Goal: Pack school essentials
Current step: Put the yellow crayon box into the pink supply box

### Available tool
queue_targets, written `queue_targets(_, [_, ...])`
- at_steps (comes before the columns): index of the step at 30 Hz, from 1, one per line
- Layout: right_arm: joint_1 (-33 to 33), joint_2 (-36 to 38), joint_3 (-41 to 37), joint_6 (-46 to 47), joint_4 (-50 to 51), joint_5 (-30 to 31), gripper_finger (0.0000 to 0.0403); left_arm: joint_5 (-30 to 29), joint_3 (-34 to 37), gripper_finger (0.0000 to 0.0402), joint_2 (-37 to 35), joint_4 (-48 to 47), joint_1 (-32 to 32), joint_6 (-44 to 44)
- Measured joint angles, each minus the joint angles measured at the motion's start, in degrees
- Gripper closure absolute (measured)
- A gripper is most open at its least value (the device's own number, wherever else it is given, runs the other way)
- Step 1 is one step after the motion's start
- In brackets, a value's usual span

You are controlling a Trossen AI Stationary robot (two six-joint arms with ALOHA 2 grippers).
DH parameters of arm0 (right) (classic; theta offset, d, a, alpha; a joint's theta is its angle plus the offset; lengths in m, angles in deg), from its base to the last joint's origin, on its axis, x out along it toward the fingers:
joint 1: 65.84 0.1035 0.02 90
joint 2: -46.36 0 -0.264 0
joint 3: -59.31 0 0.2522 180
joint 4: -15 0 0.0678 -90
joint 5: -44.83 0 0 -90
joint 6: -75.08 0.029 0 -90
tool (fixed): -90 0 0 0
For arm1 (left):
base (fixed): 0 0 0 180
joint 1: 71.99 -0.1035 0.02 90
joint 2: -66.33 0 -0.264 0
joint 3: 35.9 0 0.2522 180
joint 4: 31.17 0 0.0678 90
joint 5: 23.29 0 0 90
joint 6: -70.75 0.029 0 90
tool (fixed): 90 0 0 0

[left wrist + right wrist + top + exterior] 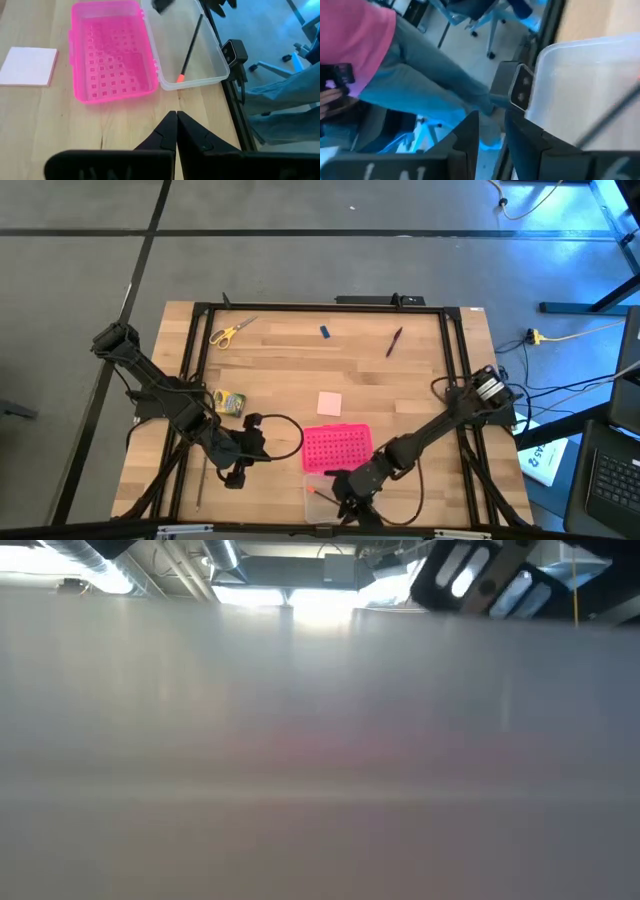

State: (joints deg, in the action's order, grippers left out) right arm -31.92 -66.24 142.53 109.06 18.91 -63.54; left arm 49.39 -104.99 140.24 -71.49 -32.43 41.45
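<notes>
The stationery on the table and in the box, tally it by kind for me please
Scissors: 1
Crayon box: 1
Pink pad: 1
Blue piece: 1
Pens or pencils: 3, one dark and one plain on the table, one orange-tipped in the clear half
Total: 7

Bare table (290, 365) lies open mid-board; the pink box (336, 448) blocks the near edge.

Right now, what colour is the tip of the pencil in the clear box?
The pencil has a bright orange tip, clearest in the left wrist view.

Overhead, table-level, two wrist views.
</notes>
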Motion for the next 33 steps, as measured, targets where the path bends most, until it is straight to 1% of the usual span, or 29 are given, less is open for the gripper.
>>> queue_targets(2, [-0.35, -1.43, 1.25, 0.05, 0.01, -1.22, 0.0306, 0.0, 0.0, 0.0401, 0.0, 0.0, -0.01, 0.04])
queue_targets(6, [-1.53, -2.33, 2.24, 0.52, 0.97, -1.26, 0.0306, 0.0, 0.0, 0.0401, 0.02, 0.02, -0.01, 0.03])
queue_targets(9, [-2.46, -2.33, 2.24, 2.48, 3.0, -1.09, 0.0306, 0.01, 0.0, 0.0401, 0.02, 0.02, 0.0, 0.26])
queue_targets(12, [-3.04, -2.33, 2.24, 5.07, 4.9, -0.87, 0.0306, 0.32, 0.0, 0.0401, 0.02, 0.19, 0.45, 2.74])
queue_targets(20, [-2.19, -2.55, 2.24, 6.26, 4.63, -0.77, 0.0306, 0.44, 0.0, 0.0401, 0.02, 0.24, 1.23, 4.37])
queue_targets(26, [-1.49, -2.74, 2.24, 6.63, 4.91, 0.7, 0.0306, -0.15, 0.0, 0.0401, 0.02, 0.24, 1.23, 4.42])
queue_targets(33, [-1.19, -3.14, 2.24, 11.08, 5.59, 0.75, 0.0306, -0.2, 0.0, 0.0401, 0.02, 0.22, 1.23, 4.44])
